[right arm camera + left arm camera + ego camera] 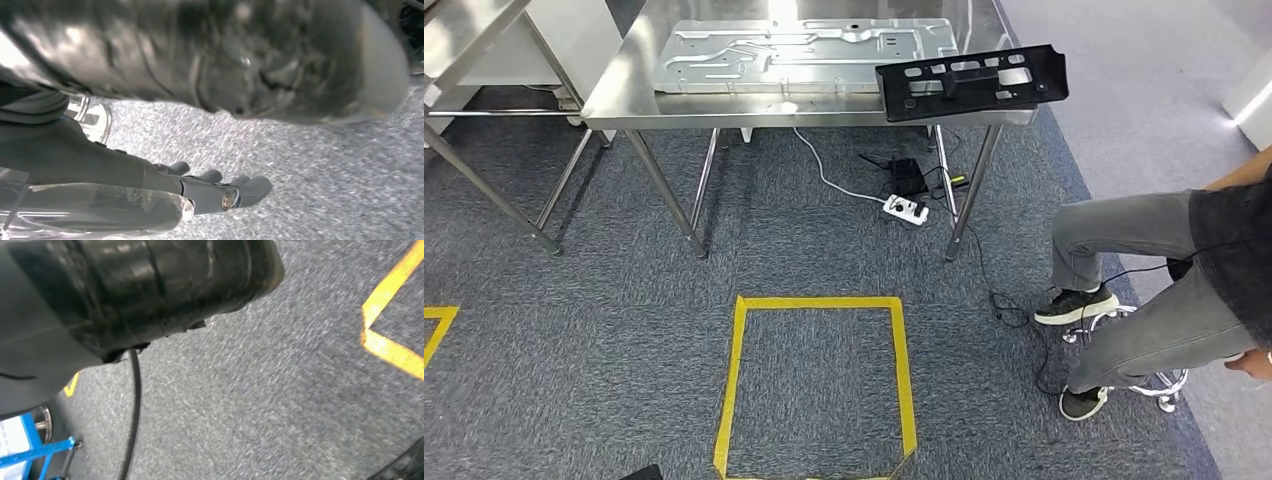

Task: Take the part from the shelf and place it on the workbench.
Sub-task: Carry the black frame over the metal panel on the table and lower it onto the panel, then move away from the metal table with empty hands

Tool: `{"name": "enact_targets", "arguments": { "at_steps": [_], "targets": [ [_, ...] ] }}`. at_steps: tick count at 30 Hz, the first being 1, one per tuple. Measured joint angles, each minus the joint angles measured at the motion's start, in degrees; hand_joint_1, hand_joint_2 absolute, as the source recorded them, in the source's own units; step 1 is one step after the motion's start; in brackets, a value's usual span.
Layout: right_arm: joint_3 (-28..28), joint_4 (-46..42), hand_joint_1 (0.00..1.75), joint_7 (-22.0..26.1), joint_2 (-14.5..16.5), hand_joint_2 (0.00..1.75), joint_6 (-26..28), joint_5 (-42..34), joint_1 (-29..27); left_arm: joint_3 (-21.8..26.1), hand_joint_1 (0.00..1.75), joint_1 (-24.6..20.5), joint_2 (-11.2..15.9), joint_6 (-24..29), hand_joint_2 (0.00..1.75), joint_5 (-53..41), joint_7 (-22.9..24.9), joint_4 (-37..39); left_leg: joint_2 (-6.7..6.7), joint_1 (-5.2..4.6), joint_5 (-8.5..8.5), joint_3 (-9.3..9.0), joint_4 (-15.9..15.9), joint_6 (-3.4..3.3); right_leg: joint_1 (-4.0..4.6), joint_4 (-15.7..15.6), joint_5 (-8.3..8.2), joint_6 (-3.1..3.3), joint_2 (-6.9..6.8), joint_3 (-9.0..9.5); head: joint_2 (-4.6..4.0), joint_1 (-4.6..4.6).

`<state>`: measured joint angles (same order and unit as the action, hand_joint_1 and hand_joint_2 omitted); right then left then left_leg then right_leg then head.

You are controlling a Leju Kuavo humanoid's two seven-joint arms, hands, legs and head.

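black part (971, 82) on steel workbench (624, 90); right hand (220, 189) released, left hand's state unclear

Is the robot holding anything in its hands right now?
The right hand holds nothing; its fingers hang straight over carpet. The left hand cannot be told.

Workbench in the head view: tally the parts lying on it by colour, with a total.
Black: 1, the black slotted panel, overhanging the front right edge of the workbench.
Silver: 1, the stamped sheet-metal plate, lying flat.
Total: 2
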<state>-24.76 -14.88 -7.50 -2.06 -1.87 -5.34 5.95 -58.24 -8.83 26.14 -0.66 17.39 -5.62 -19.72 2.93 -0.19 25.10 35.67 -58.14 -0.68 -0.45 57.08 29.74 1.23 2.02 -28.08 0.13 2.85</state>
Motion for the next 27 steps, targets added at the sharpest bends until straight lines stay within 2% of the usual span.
{"name": "enact_targets", "arguments": {
  "at_steps": [1,2,4,5,6,7,8,9,10,11,12,14,15,17,18,19,20,21,22,23,24,25,26,27],
  "targets": [
    [-0.01,0.05,0.0,0.17,0.06,0.0,0.05,-0.08,0.0,-0.11,0.0,0.05,0.09,0.03,0.0,-0.05,0.07,-0.05,-0.39,0.12,1.0,0.65,-1.31,0.38,-0.17,-0.18,-0.31,0.35,-0.59,-0.12,0.0,0.1],
    [-0.02,0.12,0.0,0.4,0.11,0.0,0.09,-0.27,0.0,-0.21,0.0,0.08,0.15,0.05,0.0,-0.09,0.14,-0.1,-1.03,0.35,2.73,1.74,-3.81,0.77,-0.22,-0.27,-0.56,0.61,-1.26,-0.29,0.0,0.19],
    [-0.02,0.22,0.0,0.85,0.07,0.0,0.14,-0.74,0.02,-0.34,0.0,0.08,0.13,0.06,0.0,-0.09,0.22,-0.13,-1.92,0.78,6.65,4.59,-10.94,1.62,-0.16,-0.18,-0.85,0.84,-2.56,-0.8,0.0,0.39],
    [-0.03,0.26,0.0,1.04,0.07,0.0,0.1,-0.91,0.03,-0.41,0.0,0.19,0.11,0.04,0.0,-0.05,0.26,-0.13,-2.12,0.99,7.71,5.62,-13.84,1.96,-0.14,-0.07,-0.94,0.8,-3.21,-1.08,0.0,0.39],
    [-0.04,0.28,0.0,1.18,0.08,0.0,0.03,-0.95,0.04,-0.46,0.0,0.3,0.09,0.02,0.0,-0.02,0.28,-0.13,-2.28,1.17,7.68,5.69,-14.88,2.22,-0.15,0.08,-1.0,0.74,-3.86,-1.33,0.0,0.39],
    [-0.05,0.3,0.0,1.31,0.08,0.0,-0.08,-0.96,0.06,-0.5,0.0,0.41,0.09,-0.02,0.0,0.02,0.32,-0.13,-2.53,1.33,6.69,4.69,-13.79,2.41,-0.18,0.25,-1.02,0.66,-4.51,-1.54,0.0,0.39],
    [-0.09,0.31,0.0,1.44,0.09,0.0,-0.18,-1.06,0.09,-0.51,0.0,0.46,0.12,-0.06,0.0,0.03,0.37,-0.13,-3.06,1.45,5.08,2.59,-10.61,2.51,-0.21,0.41,-0.99,0.56,-5.16,-1.65,0.0,0.39],
    [-0.11,0.32,0.0,1.59,0.09,0.0,-0.25,-1.29,0.12,-0.51,0.0,0.46,0.15,-0.08,0.0,0.03,0.41,-0.13,-4.18,1.48,3.83,0.09,-6.48,2.54,-0.18,0.55,-0.94,0.39,-5.78,-1.68,0.0,0.41],
    [-0.14,0.34,0.0,1.74,0.09,0.0,-0.31,-1.68,0.16,-0.51,0.0,0.42,0.22,-0.1,0.0,0.04,0.46,-0.13,-5.14,1.27,2.84,-2.01,-3.13,2.27,-0.13,0.61,-0.89,0.11,-6.4,-1.68,0.0,0.38],
    [-0.16,0.37,0.0,1.86,0.08,0.0,-0.32,-2.14,0.18,-0.51,0.0,0.42,0.28,-0.12,0.0,0.06,0.47,-0.13,-5.96,1.0,2.4,-3.34,-0.81,1.83,-0.03,0.66,-0.82,-0.24,-6.93,-1.62,0.0,0.33],
    [-0.17,0.39,0.0,1.96,0.08,0.0,-0.31,-2.53,0.21,-0.51,0.0,0.44,0.33,-0.14,0.0,0.11,0.44,-0.13,-6.36,0.71,2.5,-3.78,0.2,1.31,0.07,0.68,-0.78,-0.61,-7.44,-1.54,0.0,0.31],
    [-0.18,0.43,0.0,2.03,0.07,0.0,-0.3,-2.88,0.29,-0.51,0.0,0.7,0.45,-0.17,0.0,0.31,0.34,-0.13,-5.55,0.53,2.39,-3.55,0.58,0.24,0.13,0.68,-0.65,-1.38,-8.17,-1.37,0.0,0.25],
    [-0.19,0.46,0.0,2.03,0.04,0.0,-0.29,-2.9,0.32,-0.52,0.0,0.85,0.51,-0.17,0.0,0.39,0.29,-0.13,-5.06,0.62,2.29,-3.55,0.88,-0.15,0.07,0.98,-0.35,-1.76,-7.57,-1.4,0.0,0.18],
    [-0.22,0.53,0.0,2.03,-0.06,0.0,-0.28,-2.9,0.28,-0.53,0.0,0.98,0.59,-0.17,0.0,0.47,0.27,-0.13,-4.09,0.86,1.83,-3.6,1.38,-0.98,-0.04,4.5,2.06,-2.18,-4.8,-2.94,0.0,-0.07],
    [-0.25,0.6,0.0,2.02,-0.11,0.0,-0.28,-2.9,0.16,-0.54,0.0,0.95,0.57,-0.17,0.0,0.46,0.26,-0.13,-3.58,0.78,1.71,-3.49,1.42,-1.23,-0.09,8.04,3.96,-2.17,-3.33,-4.62,0.0,-0.21],
    [-0.28,0.66,0.0,2.02,-0.13,0.0,-0.28,-2.9,0.02,-0.54,0.0,0.91,0.53,-0.18,0.0,0.47,0.26,-0.13,-2.97,0.72,1.62,-3.35,1.4,-1.44,-0.09,12.19,5.83,-2.1,-2.56,-6.68,0.0,-0.26],
    [-0.33,0.73,0.0,2.02,-0.13,0.0,-0.28,-2.9,-0.14,-0.54,0.0,0.89,0.47,-0.2,0.0,0.46,0.25,-0.13,-2.29,0.65,1.58,-3.24,1.35,-1.54,-0.07,15.63,6.95,-2.05,-2.29,-8.46,0.0,-0.27],
    [-0.39,0.81,0.0,2.0,-0.13,0.0,-0.29,-2.9,-0.28,-0.54,0.0,0.92,0.4,-0.21,0.0,0.46,0.24,-0.13,-1.54,0.59,1.56,-3.18,1.26,-1.57,-0.06,17.35,6.89,-1.98,-2.17,-9.48,0.0,-0.27],
    [-0.47,0.87,0.0,1.99,-0.13,0.0,-0.3,-2.9,-0.36,-0.54,0.0,0.96,0.36,-0.23,0.0,0.46,0.22,-0.13,-0.75,0.56,1.57,-3.17,1.15,-1.56,-0.06,16.73,5.62,-1.86,-2.07,-9.42,0.0,-0.27],
    [-0.57,0.92,0.0,1.98,-0.15,0.0,-0.28,-2.9,-0.4,-0.54,0.0,0.99,0.34,-0.24,0.0,0.46,0.19,-0.13,0.02,0.54,1.59,-3.18,1.02,-1.52,-0.06,13.97,3.5,-1.68,-1.79,-8.35,0.0,-0.28],
    [-0.69,0.96,0.0,1.97,-0.2,0.0,-0.26,-2.93,-0.41,-0.54,0.0,1.01,0.32,-0.24,0.0,0.47,0.14,-0.13,0.77,0.56,1.64,-3.16,0.87,-1.45,-0.07,10.01,1.11,-1.42,-0.89,-6.71,0.0,-0.29],
    [-0.81,1.02,0.0,1.97,-0.27,0.0,-0.25,-2.98,-0.42,-0.54,0.0,0.96,0.29,-0.24,0.0,0.48,0.09,-0.13,1.43,0.46,1.73,-3.02,0.58,-1.29,-0.15,6.18,-0.52,-1.21,0.34,-5.17,0.0,-0.27],
    [-0.92,1.08,0.0,1.97,-0.34,0.0,-0.23,-3.04,-0.4,-0.54,0.0,0.92,0.27,-0.24,0.0,0.49,0.04,-0.13,2.06,0.44,1.76,-2.8,0.37,-1.08,-0.23,3.53,-1.46,-1.09,1.29,-4.13,0.0,-0.26],
    [-1.0,1.13,0.0,1.97,-0.39,0.0,-0.23,-3.1,-0.37,-0.54,0.0,0.91,0.24,-0.24,0.0,0.51,0.0,-0.14,2.66,0.46,1.75,-2.51,0.23,-0.77,-0.2,2.12,-1.72,-0.99,1.91,-3.64,0.0,-0.25]
  ]
}}
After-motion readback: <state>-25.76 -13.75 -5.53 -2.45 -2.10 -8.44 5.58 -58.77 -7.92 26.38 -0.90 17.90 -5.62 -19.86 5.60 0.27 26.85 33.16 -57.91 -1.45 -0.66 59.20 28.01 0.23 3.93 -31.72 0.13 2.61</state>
